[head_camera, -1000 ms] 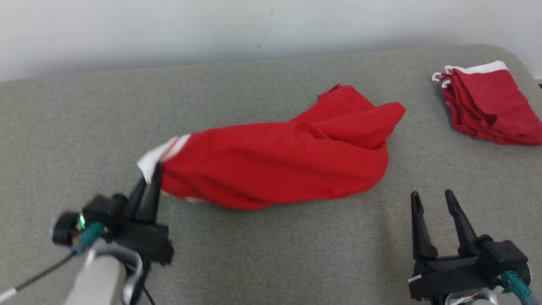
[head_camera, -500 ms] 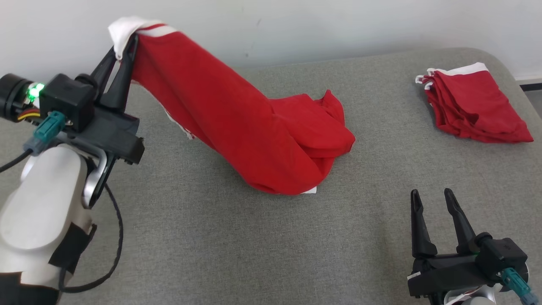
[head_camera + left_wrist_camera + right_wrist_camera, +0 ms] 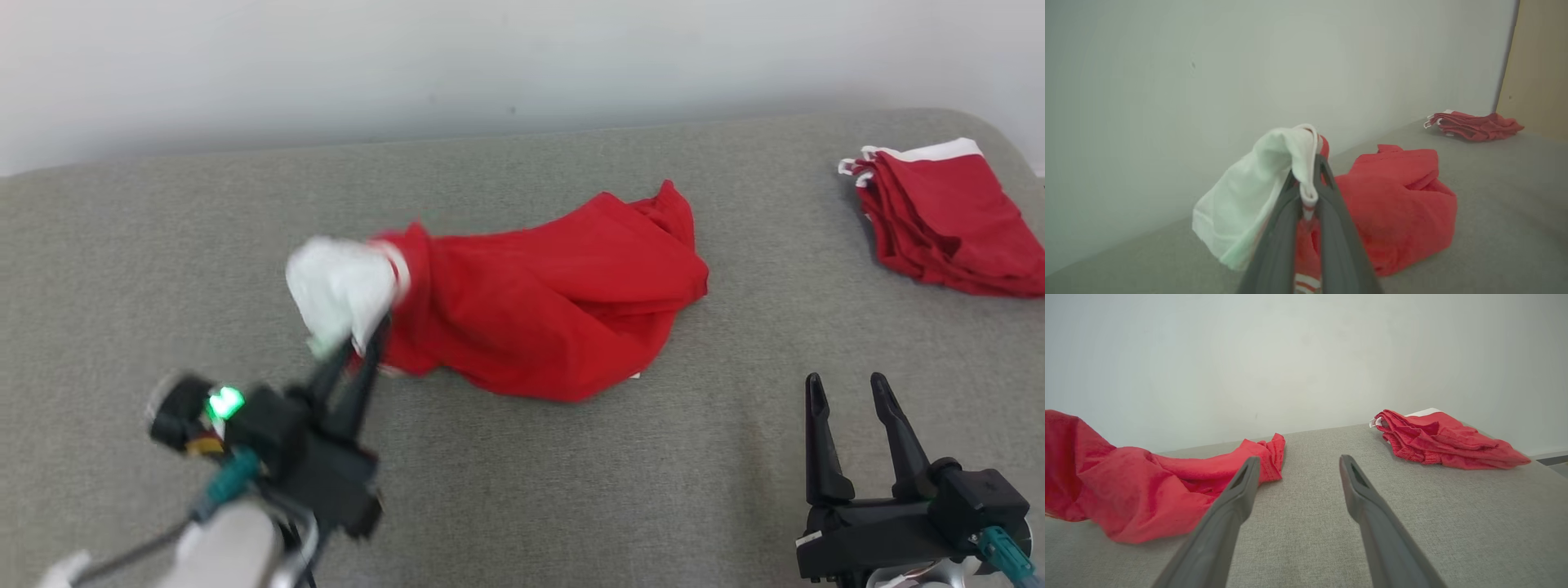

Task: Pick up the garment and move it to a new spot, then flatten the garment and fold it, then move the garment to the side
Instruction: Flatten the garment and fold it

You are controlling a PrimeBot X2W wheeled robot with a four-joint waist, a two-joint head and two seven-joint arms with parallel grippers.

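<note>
The red garment (image 3: 555, 310) lies bunched near the middle of the grey padded surface (image 3: 571, 490), with its white band (image 3: 339, 286) raised at the left end. My left gripper (image 3: 369, 339) is pinched on that band. My right gripper (image 3: 845, 381) is spread, holding nothing, well apart from the garment. 1 stack of folded red garments (image 3: 947, 220) lies at the far right.
</note>
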